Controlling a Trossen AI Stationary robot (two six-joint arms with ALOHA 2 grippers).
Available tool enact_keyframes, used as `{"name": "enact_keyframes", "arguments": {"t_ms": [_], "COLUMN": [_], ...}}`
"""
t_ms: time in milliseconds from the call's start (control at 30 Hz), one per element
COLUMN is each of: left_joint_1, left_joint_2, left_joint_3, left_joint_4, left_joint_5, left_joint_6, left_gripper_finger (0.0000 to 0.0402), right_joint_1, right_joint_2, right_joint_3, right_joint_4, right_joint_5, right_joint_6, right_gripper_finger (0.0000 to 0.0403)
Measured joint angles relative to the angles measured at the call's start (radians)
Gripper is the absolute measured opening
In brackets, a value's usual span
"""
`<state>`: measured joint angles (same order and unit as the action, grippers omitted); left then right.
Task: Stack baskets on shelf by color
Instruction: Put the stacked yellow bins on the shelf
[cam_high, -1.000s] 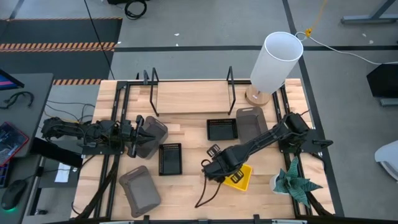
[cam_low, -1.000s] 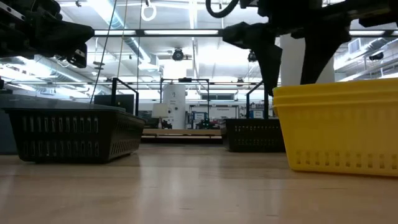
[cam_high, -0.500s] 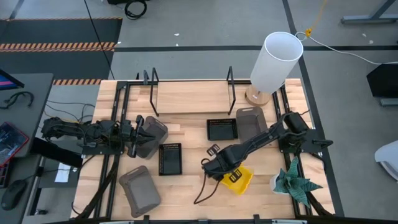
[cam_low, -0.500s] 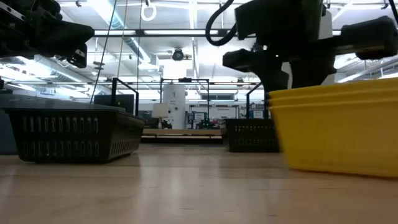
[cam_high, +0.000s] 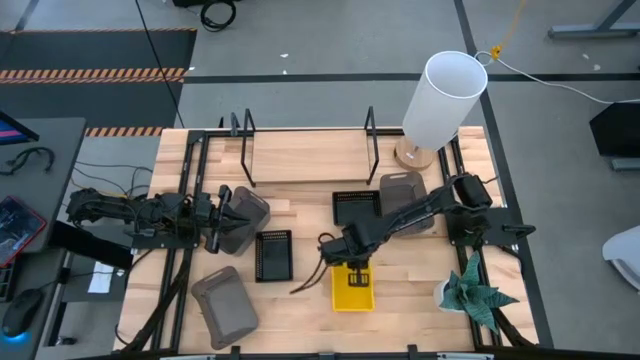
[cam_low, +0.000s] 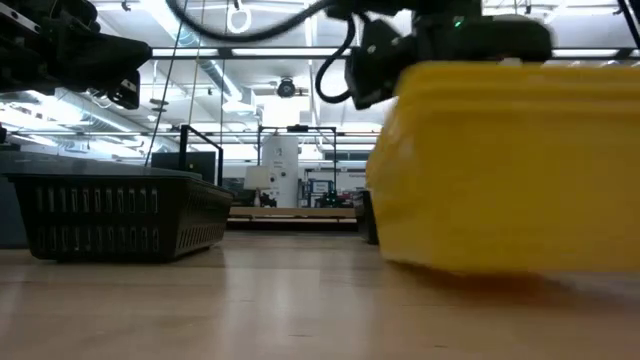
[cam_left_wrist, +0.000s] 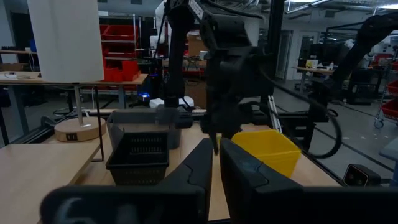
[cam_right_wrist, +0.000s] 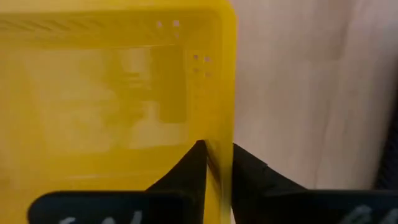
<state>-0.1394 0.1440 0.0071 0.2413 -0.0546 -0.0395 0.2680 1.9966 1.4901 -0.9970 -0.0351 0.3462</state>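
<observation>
A yellow basket lies at the near middle of the table, long side running near to far, with my right gripper shut on its far end. It fills the right of the low view as a blurred yellow basket. The shelf stands at the far edge. Two black baskets and three gray baskets sit on the table. My left gripper waits shut at the left, beside a gray basket. My right gripper comes from above, pointing down, onto the yellow basket's far short wall. One finger stands inside the basket and the other finger outside, with the rim between them. Whether the basket's bottom is clear of the table, I cannot tell.
A white lamp stands at the far right corner and a green plant at the near right. Black rails run along both table sides. Bare wood lies between the black baskets and the near edge.
My right gripper has moved down, rolled about its own axis and taken hold of the yellow basket's rim. The basket has slid left and turned from a slanted lie to long side running near to far.
</observation>
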Motion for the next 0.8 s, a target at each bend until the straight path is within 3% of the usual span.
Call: {"name": "enact_keyframes", "arguments": {"t_ms": [367,800], "left_joint_1": [0.000,0.000], "left_joint_2": [0.000,0.000], "left_joint_3": [0.000,0.000], "left_joint_4": [0.000,0.000], "left_joint_5": [0.000,0.000], "left_joint_6": [0.000,0.000], "left_gripper_finger": [0.0031,0.0031], "right_joint_1": [-0.054,-0.047], "right_joint_2": [-0.001,-0.004], "right_joint_3": [0.000,0.100], "right_joint_4": [-0.020,-0.146], "right_joint_5": [0.068,0.080], "right_joint_6": [0.014,0.017], "right_gripper_finger": [0.0076,0.0134]}}
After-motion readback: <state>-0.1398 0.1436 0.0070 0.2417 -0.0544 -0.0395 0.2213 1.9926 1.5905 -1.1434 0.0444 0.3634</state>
